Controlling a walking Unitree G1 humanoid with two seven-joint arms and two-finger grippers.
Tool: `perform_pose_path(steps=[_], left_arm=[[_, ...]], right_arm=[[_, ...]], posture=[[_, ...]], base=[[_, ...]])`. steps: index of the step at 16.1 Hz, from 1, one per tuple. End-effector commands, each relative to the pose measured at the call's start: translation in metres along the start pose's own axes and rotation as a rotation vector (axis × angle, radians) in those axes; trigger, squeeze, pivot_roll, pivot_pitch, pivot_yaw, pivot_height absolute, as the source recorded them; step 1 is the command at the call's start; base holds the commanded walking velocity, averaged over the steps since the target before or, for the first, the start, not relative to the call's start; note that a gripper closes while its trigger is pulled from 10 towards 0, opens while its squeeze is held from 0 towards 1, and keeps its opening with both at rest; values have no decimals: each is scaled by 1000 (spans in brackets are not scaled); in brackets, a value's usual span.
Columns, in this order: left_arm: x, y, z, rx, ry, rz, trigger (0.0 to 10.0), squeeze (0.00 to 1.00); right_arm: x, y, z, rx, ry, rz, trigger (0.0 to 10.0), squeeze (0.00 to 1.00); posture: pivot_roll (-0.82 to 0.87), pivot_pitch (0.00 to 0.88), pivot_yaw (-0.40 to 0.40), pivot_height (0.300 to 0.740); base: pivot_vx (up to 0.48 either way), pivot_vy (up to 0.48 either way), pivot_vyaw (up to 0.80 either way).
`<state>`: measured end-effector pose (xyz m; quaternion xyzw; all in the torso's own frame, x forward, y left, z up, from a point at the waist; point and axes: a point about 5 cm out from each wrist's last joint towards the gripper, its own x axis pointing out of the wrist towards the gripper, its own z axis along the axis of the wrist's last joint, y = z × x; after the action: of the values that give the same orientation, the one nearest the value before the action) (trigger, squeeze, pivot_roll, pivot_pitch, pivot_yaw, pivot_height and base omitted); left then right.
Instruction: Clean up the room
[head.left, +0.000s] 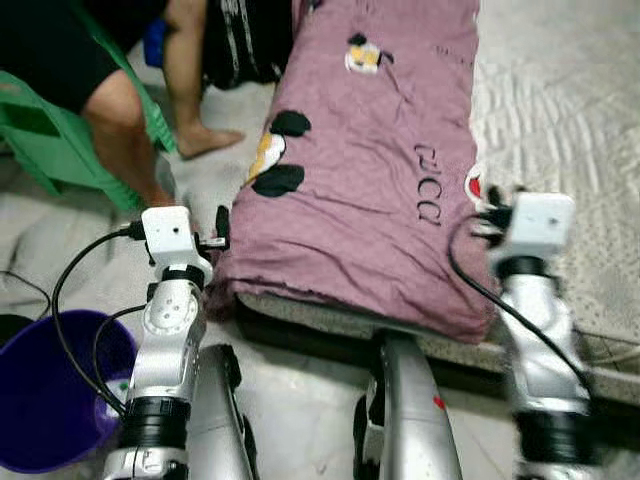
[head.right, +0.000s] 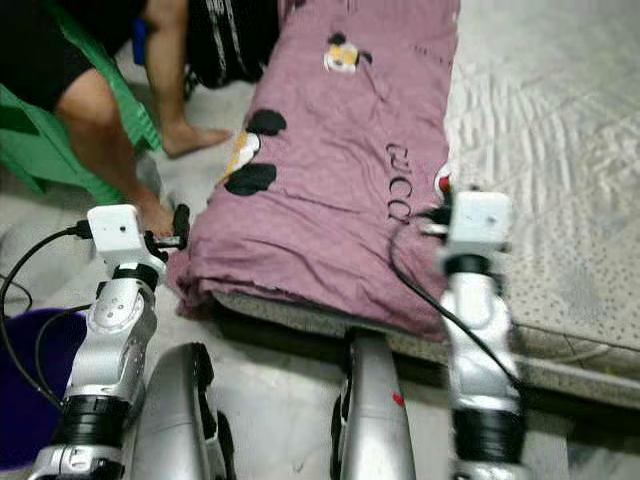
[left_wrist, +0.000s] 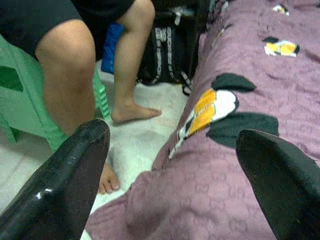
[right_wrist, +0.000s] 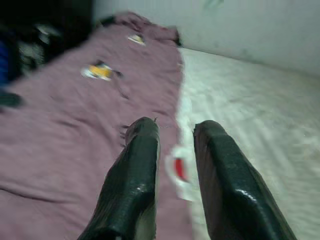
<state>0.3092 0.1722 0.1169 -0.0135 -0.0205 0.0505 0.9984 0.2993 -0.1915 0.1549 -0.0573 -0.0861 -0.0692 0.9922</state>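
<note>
Blanket (head.left: 370, 170) reading "GUCCI" is lying under my right gripper (right_wrist: 175, 135), fingers narrowly apart, while my left gripper (left_wrist: 175, 165) is gaping wide.

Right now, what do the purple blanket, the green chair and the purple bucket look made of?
Purple blanket: soft woven cloth, matte; it creases and drapes over the mattress edge, with printed patches.
Green chair: looks like moulded plastic, smooth with a faint sheen; a person sits on it.
Purple bucket: likely plastic, glossy, with a thin rounded rim.
</note>
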Motion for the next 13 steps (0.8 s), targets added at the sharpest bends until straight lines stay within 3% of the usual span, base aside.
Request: perform_pose_path(steps=[1,3,6,11,12,13], left_arm=[[1,3,-2,1,3,16,10000,0],[5,3,1,-3,-12,20,10000,0],[8,2,2,-4,-19,18,10000,0],[8,1,6,3,-35,19,10000,0],[9,1,8,6,-38,18,10000,0],[9,1,10,14,-40,15,10000,0]], right_arm=[[0,6,-5,29,27,21,10000,1000],[7,20,-3,131,28,42,10000,1000],[15,30,6,152,-19,70,10000,1000],[24,30,14,171,-40,49,10000,1000],[26,32,17,172,-50,53,10000,961],[28,35,20,177,-63,65,10000,639]], posture=[[-17,72,1,563],[-23,58,6,582],[-35,74,13,612],[-29,126,19,672],[-29,126,19,682],[-14,142,36,697]], base=[[0,0,0],[0,0,0],[0,0,0],[0,0,0],[0,0,0],[0,0,0]])
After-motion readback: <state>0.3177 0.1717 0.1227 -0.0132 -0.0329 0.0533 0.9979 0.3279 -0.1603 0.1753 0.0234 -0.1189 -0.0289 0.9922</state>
